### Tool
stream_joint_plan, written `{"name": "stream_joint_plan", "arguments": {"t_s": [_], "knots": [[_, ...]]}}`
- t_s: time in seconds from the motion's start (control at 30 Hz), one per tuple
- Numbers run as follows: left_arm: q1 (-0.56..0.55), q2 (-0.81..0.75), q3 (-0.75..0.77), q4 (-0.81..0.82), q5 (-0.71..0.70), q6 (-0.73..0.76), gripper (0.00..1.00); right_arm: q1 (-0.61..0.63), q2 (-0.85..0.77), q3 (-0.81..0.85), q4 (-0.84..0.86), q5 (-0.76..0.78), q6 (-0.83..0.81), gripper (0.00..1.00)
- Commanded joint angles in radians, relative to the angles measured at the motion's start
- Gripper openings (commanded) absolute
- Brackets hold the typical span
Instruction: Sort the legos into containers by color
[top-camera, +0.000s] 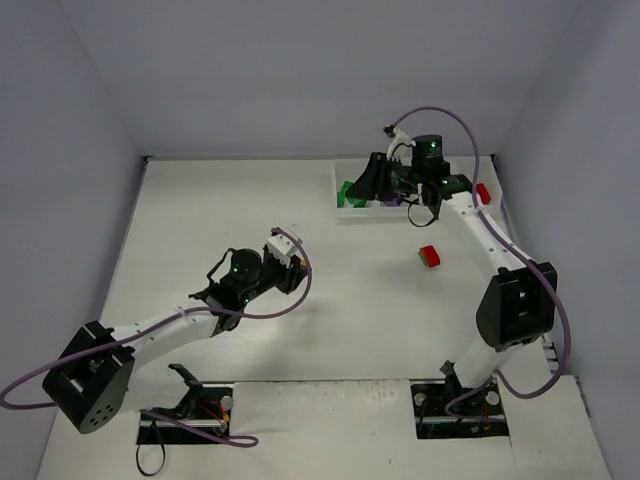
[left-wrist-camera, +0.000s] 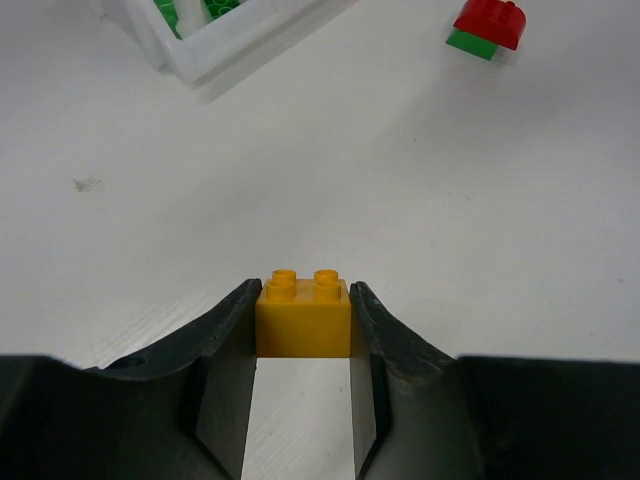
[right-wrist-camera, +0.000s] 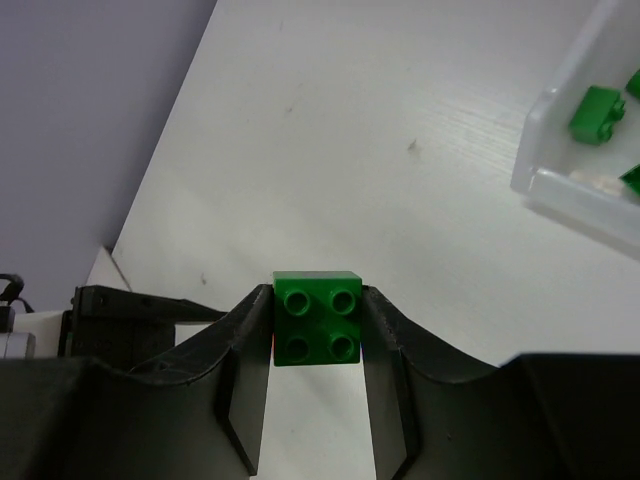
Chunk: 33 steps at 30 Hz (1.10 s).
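Yellow lego (left-wrist-camera: 303, 320), 4 studs up

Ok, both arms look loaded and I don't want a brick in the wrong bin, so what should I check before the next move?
1. The left pincer shut on the orange brick: ok.
2. The right pincer shut on the green brick: ok.
3. Held brick above the tray compartment with the sorted green bricks: cannot tell.
4. Free compartment for orange: cannot tell, the right arm hides much of it.
5. The table cleared: not ok, a red-on-green clump lies loose.
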Motion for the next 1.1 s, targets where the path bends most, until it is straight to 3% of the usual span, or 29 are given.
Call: {"name": "stream_joint_plan", "arguments": {"t_s": [0.0,0.17,0.33,0.47,0.53,0.57,0.73,0.9,1.07], "knots": [[0.005,-0.055,0.041,0.038,-0.016,-0.007,0.00,0.022,-0.003,0.082,0.051,0.063,-0.042,0.00],[0.005,-0.056,0.058,0.027,-0.011,-0.011,0.00,0.023,0.148,0.201,0.063,0.363,-0.110,0.00],[0.005,-0.072,0.064,0.015,-0.013,-0.016,0.00,0.022,0.354,0.359,0.062,0.491,-0.141,0.09],[0.007,-0.085,0.066,0.006,-0.017,-0.007,0.00,0.023,0.469,0.465,0.054,0.487,-0.139,0.27],[0.007,-0.095,0.066,0.006,-0.022,-0.004,0.00,0.023,0.509,0.500,0.048,0.475,-0.130,0.42],[0.007,-0.095,0.066,0.007,-0.020,0.000,0.00,0.022,0.517,0.511,0.048,0.472,-0.128,0.51],[0.007,-0.093,0.075,0.014,-0.016,0.016,0.00,0.023,0.495,0.491,0.042,0.444,-0.139,0.72],[0.007,-0.088,0.092,0.030,0.018,0.047,0.00,0.023,0.330,0.387,0.042,0.343,-0.145,0.71],[0.007,-0.078,0.122,0.023,0.033,0.115,0.00,0.023,0.187,0.222,0.020,0.089,-0.121,0.65]]}}
